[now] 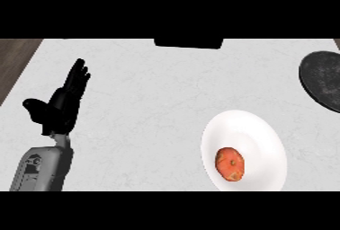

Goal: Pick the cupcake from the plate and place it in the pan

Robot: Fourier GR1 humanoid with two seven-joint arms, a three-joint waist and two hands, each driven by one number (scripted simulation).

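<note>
The pan (323, 80) is getting cut off by the right edge, so only part of its dark round shape is showing on the counter (166, 90). A black object (189, 42) at the far edge is also only partly showing, and I cannot tell what it is. The right hand is not showing anywhere. The left hand (61, 105) is resting at the left side, fingers straight and pointing up, thumb out, holding and touching nothing. The cupcake (230, 164) is sitting on the white plate (256, 130), in its near part, well apart from the hand and from the pan.
</note>
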